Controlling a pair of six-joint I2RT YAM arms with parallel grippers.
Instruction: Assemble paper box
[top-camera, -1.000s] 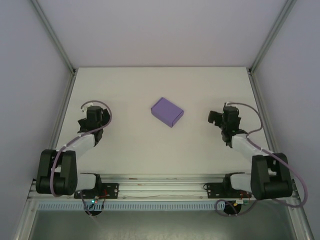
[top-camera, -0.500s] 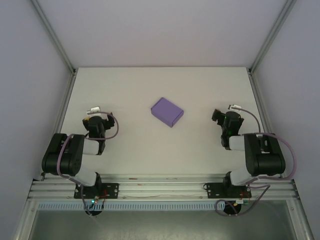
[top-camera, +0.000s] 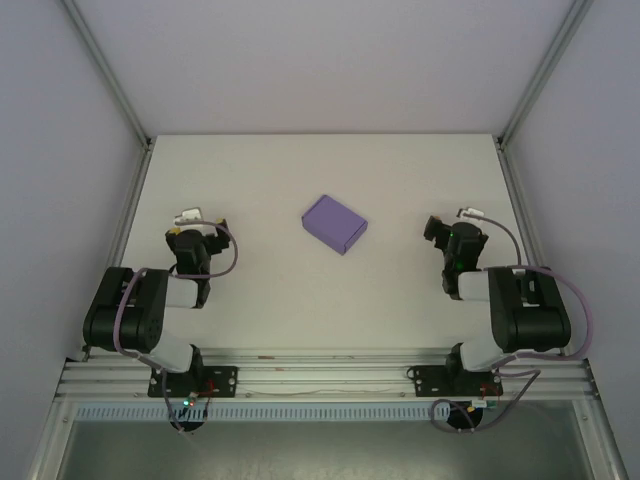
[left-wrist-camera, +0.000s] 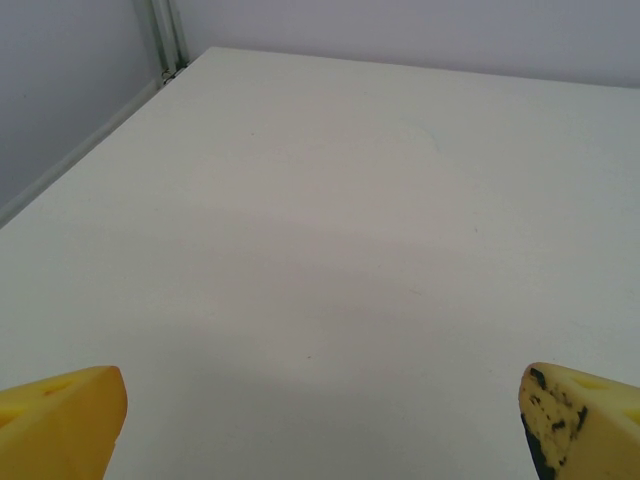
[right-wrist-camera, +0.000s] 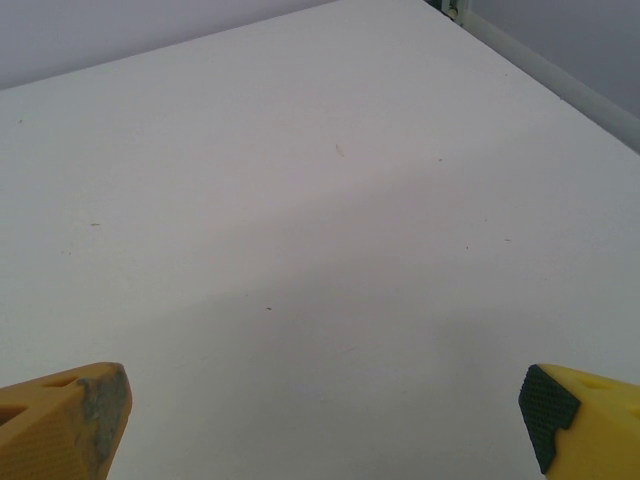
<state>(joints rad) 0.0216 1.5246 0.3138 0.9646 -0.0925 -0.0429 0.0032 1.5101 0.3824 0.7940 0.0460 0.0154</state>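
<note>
Two claws, both wide and empty: paper box (top-camera: 335, 223) sits on the counter (top-camera: 260, 180) between left claw (left-wrist-camera: 320, 422) and right claw (right-wrist-camera: 322, 420), well apart from each.

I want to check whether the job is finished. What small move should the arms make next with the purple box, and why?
Probably just park both arms: the paper box already lies as a closed-looking cuboid on the table, and the left end effector and right end effector are open, empty and apart from it.
</note>
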